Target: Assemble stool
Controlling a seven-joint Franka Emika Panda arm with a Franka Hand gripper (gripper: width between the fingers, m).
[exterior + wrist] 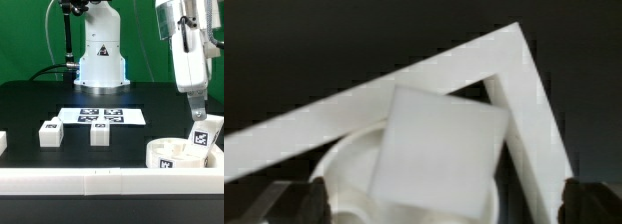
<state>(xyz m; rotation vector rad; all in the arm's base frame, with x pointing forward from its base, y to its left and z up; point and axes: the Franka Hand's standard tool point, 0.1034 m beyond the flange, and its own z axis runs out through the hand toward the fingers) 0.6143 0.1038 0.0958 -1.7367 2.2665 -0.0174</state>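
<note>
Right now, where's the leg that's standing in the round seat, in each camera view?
Exterior view: the leg stands tilted in the seat, lower right, just under the open gripper.
Wrist view: the leg fills the centre.
Shared landmark: the white border rail.

A black table (30, 105) is seen across the middle of the exterior view. On it are laid the marker board (100, 117) at centre, two loose legs (50, 133) (99, 134) below it, the seat (175, 155) at lower right, and a white border rail (100, 182) along the bottom.
</note>
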